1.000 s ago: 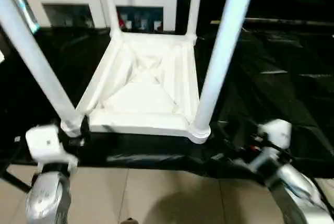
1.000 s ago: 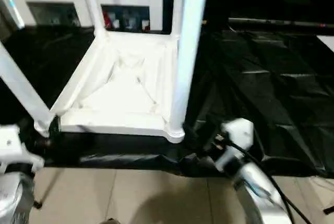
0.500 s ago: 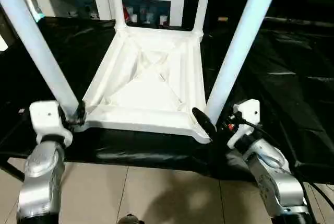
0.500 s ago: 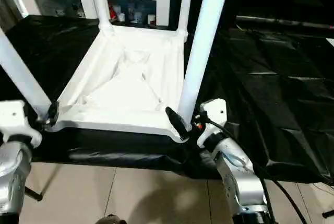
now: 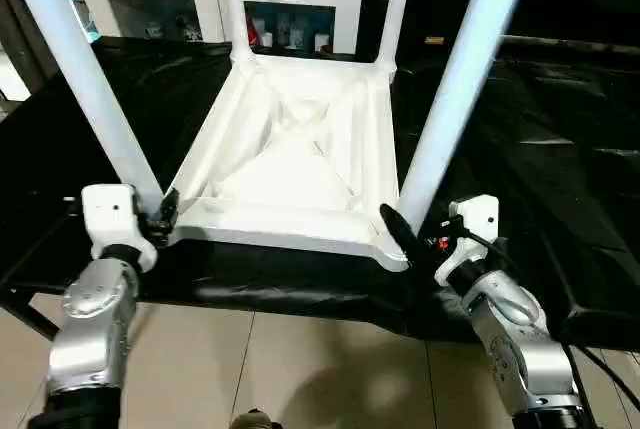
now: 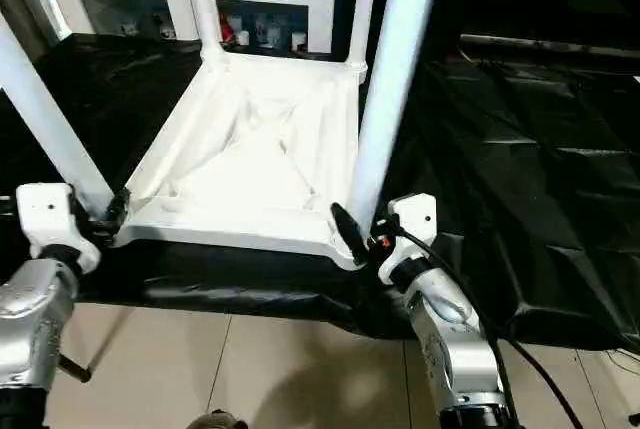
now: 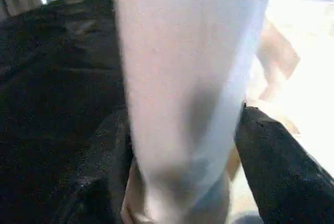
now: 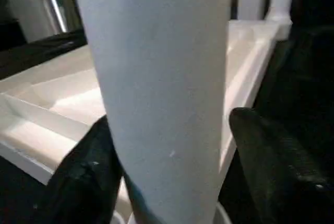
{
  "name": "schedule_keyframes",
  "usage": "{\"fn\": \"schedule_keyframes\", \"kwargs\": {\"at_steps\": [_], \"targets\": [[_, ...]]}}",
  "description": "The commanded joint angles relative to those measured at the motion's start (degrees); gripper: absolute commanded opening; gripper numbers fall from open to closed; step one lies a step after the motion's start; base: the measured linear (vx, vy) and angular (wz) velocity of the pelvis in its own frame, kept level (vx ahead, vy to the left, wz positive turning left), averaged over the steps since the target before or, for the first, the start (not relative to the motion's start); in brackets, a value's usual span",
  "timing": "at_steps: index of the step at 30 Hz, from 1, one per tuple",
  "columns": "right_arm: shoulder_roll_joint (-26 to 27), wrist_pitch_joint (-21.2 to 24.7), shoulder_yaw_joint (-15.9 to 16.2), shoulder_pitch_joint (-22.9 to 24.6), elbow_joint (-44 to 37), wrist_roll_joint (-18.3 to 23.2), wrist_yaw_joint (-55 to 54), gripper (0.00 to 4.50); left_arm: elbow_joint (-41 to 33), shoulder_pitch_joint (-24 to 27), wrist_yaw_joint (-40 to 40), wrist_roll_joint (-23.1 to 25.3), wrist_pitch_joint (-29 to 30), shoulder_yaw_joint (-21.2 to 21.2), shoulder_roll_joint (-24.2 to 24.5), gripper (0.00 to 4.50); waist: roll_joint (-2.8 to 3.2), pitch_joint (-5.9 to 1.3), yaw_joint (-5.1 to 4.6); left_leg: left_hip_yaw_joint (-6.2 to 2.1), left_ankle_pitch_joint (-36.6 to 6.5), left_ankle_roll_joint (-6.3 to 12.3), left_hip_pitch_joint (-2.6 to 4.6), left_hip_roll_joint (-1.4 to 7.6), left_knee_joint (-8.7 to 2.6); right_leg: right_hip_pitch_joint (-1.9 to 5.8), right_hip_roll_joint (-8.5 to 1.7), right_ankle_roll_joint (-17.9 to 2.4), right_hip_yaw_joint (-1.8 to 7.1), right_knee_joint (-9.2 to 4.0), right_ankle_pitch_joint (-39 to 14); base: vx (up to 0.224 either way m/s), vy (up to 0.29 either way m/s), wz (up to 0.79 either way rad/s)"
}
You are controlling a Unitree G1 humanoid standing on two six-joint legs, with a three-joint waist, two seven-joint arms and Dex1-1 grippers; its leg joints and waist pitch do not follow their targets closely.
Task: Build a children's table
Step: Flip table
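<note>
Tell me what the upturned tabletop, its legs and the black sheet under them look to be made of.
Tabletop: seemingly moulded white plastic, matt to satin; its underside shows cast ribs and rounded corner sockets.
Legs: smooth white tapered tubes with a soft sheen, probably plastic too, though painted metal cannot be ruled out.
Black sheet: thin glossy plastic film, judging by its creases and bright glints.

Each forearm is a rounded, silver, metallic shell narrowing into a darker collar near the picture's lower edge. Behind the left gripper (image 5: 160,215) sits a boxy white wrist housing with a small dark dot on its face. Behind the right gripper (image 5: 402,234) sits a similar white block, with red detail and thin black cables looping from it. The fingers (image 8: 276,169) are matte black and rounded.
</note>
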Motion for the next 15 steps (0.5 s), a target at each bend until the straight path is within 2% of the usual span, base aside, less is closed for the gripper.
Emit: {"fn": "schedule_keyframes", "kwargs": {"at_steps": [1, 3, 4, 5, 6, 10, 14, 15], "targets": [[-0.1, 1.7, -1.6, -1.0, 1.5, -0.8, -1.8, 2.86, -0.3, 0.1, -0.8, 0.1, 0.5, -1.2, -0.2, 2.82, 0.94, -3.10, -0.11, -1.41, -14.2, -1.92, 1.57, 3.55, -5.44, 0.77, -4.05, -10.4, 2.18, -3.95, 3.7, 0.000, 0.000, 0.00], [0.0, 2.4, -1.5, -1.6, 2.3, -0.8, -2.0, 2.81, 0.3, -0.3, -1.6, 0.0, 0.2, -1.6, -0.2, 2.72, 0.83, -3.07, -0.04, -1.34, -14.6, -2.05, 1.52, 3.47, -5.47, 0.73, -4.13, -10.1, 2.21, -4.07, 2.9, 0.000, 0.000, 0.00], [0.1, 2.8, -1.5, -1.7, 2.6, -0.6, -2.1, 2.65, 0.5, -0.4, -2.1, -0.1, 0.1, -1.9, 0.0, 2.48, 0.88, -3.07, -0.05, -1.34, -14.6, -2.05, 1.49, 3.46, -5.48, 0.74, -4.17, -10.1, 2.23, -4.07, 2.6, 0.000, 0.000, 0.00], [0.2, 3.1, -1.4, -1.9, 2.9, -0.6, -2.1, 2.65, 0.6, -0.6, -2.4, -0.3, 0.3, -2.1, 0.1, 2.48, 0.99, -3.10, 0.00, -1.36, -14.7, -2.14, 1.57, 3.53, -5.48, 0.63, -4.19, -10.0, 2.25, -4.10, 2.4, 0.000, 0.000, 0.00], [0.2, 3.1, -1.1, -2.0, 3.3, -0.7, -2.1, 2.42, 0.6, -0.7, -2.8, -0.4, 0.5, -2.4, 0.2, 2.35, 0.94, -3.13, 0.01, -1.34, -14.4, -2.16, 1.52, 3.52, -5.43, 0.63, -4.11, -10.0, 2.26, -4.05, 3.2, 0.000, 0.000, 0.00], [0.5, 3.0, -0.6, -3.0, 4.6, -1.3, -2.8, 2.19, 1.3, -1.5, -3.7, -0.7, 0.6, -2.8, 0.5, 2.16, 1.05, -3.19, 0.03, -1.33, -13.6, -2.27, 1.47, 3.41, -5.42, 0.67, -4.04, -9.7, 2.14, -3.94, 4.6, 0.000, 0.000, 0.00], [1.0, 3.0, -1.9, -4.7, 5.9, -1.2, -4.6, 2.06, 1.3, -2.7, -2.5, -0.4, 1.6, -3.6, -0.9, 2.14, 0.77, -2.88, -0.14, -1.29, -17.1, -3.07, 1.61, 3.53, -5.83, 0.45, -4.21, -9.8, 2.30, -4.43, -1.0, 0.000, 0.000, 0.00], [0.9, 2.8, -2.2, -4.9, 6.2, -1.2, -4.8, 2.01, 1.3, -2.9, -1.9, -0.2, 1.7, -3.7, -1.4, 2.13, 0.90, -2.87, -0.03, -1.27, -17.6, -3.22, 1.71, 3.58, -5.85, 0.29, -4.28, -9.9, 2.35, -4.54, -2.1, 0.000, 0.000, 0.00]]}}
